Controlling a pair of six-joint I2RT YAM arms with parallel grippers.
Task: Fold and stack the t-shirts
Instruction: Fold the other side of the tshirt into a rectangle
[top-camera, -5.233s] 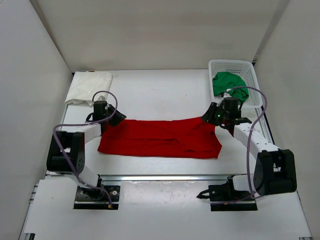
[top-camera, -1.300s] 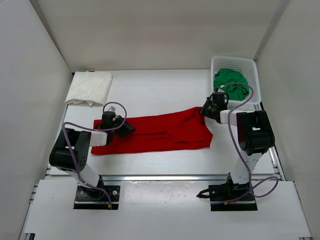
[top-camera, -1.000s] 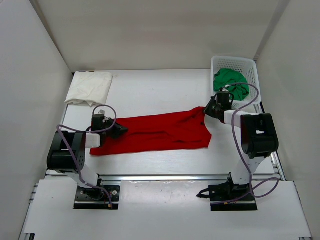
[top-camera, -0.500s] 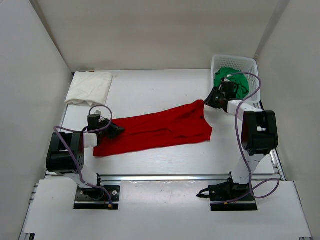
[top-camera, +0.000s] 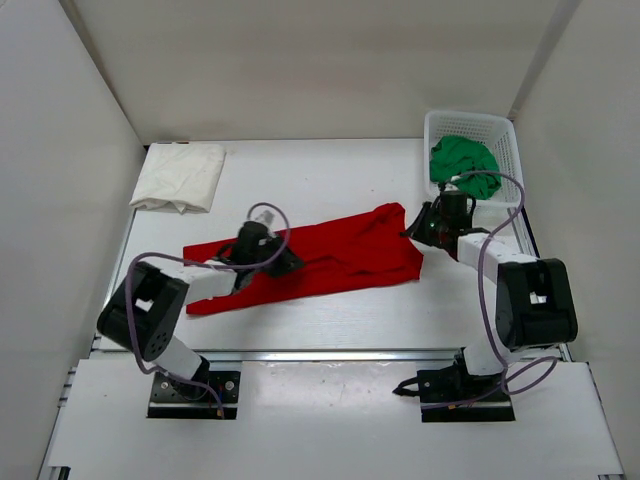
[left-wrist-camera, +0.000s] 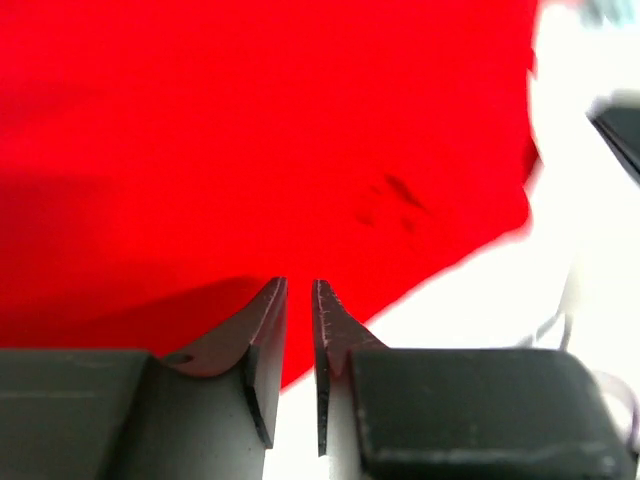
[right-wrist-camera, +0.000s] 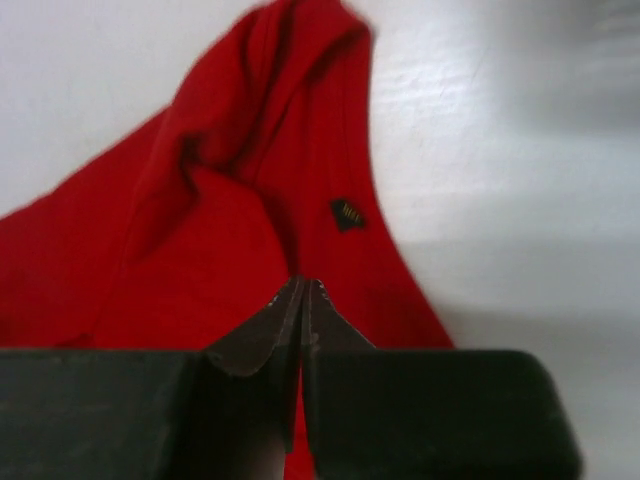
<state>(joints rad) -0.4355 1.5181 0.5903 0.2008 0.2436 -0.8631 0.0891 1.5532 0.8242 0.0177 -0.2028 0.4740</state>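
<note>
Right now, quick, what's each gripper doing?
Left gripper: nearly shut over the red t-shirt; whether it grips cloth cannot be told.
Right gripper: shut and empty, just above the red t-shirt.

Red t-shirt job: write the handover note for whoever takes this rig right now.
Left hand: fingers almost together, low over the left half of the red t-shirt; no cloth seen between them.
Right hand: shut, empty, just above the red t-shirt's right edge.
Things: the red t-shirt lies on the table as a slanted, wrinkled strip. A folded white garment sits at the far left corner. A green garment is bunched in the white basket, far right.
Done: the white one looks folded and placed.
To do: finish folding the red one and stack it on the white; then fold and stack the green.
</note>
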